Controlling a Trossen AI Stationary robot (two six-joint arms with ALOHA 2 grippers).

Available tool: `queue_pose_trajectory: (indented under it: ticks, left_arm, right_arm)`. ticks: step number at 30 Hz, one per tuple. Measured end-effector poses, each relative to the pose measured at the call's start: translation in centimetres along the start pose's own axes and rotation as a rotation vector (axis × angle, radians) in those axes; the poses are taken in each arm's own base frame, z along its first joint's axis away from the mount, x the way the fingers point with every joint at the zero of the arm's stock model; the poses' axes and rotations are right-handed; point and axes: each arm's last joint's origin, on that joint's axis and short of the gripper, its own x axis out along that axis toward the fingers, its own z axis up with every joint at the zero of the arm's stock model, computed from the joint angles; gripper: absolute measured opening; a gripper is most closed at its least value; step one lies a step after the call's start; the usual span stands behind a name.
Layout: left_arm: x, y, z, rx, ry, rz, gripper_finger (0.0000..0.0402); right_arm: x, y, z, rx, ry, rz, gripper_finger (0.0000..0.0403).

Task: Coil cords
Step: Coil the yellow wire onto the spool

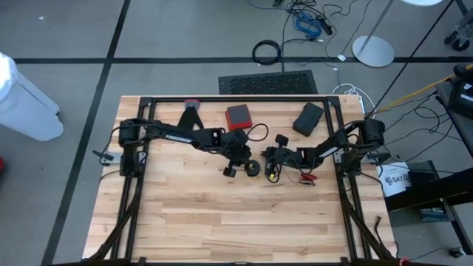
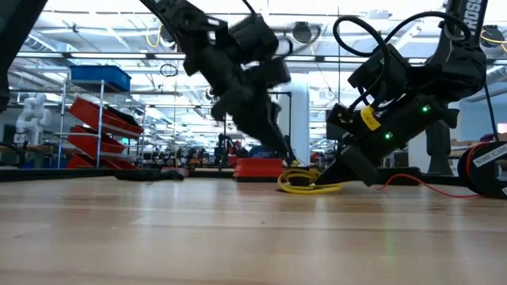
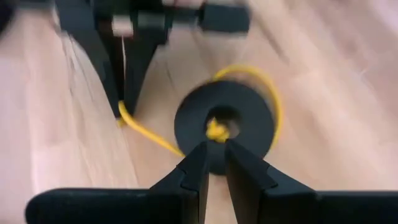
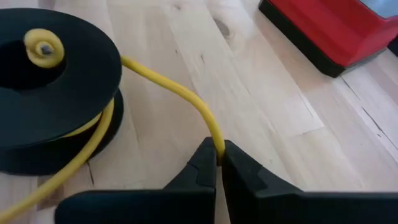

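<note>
A: What does the high view show?
B: Both arms meet near the middle of the light wooden worktop [image 1: 222,222]. The left pincer [image 1: 251,167] and the right pincer [image 1: 272,168] are close together over the thin yellow cord [image 1: 272,176]. A flat red box [image 1: 238,116] lies behind them.

A: And the low view?
B: The yellow cord [image 2: 305,184] lies in loops on the worktop, between both pincers.

A: The left wrist view?
B: The left pincer [image 3: 214,163] is only slightly open, its tips at the rim of a round black spool [image 3: 225,127]. Whether it grips, I cannot tell.

A: The right wrist view?
B: The right pincer [image 4: 219,163] is closed on the yellow cord [image 4: 180,90], which runs to the spool [image 4: 53,93].
</note>
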Motion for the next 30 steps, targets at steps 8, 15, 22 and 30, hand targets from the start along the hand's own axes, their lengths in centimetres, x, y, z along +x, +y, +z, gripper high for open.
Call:
queue_pose_trajectory:
  ticks: [8, 15, 22, 30]
  left_arm:
    - [-0.4, -2.7, 1.4, 0.159, 0.004, -0.038, 0.006]
    - [0.6, -6.4, 2.7, 0.372, 0.083, 0.085, 0.0111]
    - [0.9, -7.0, 3.3, 0.403, 0.114, 0.237, 0.0162]
    - [3.7, -7.1, 1.6, 0.396, 0.168, 0.197, 0.0164]
  right_arm:
    - [-0.1, 0.2, -0.1, 0.015, 0.009, 0.0, 0.0001]
    - [-0.2, 0.3, -0.2, 0.019, 0.009, 0.006, 0.0]
    - [-0.2, 0.4, -0.1, 0.028, 0.004, 0.01, 0.0]
    - [-0.2, 0.4, -0.1, 0.039, 0.003, 0.012, 0.0]
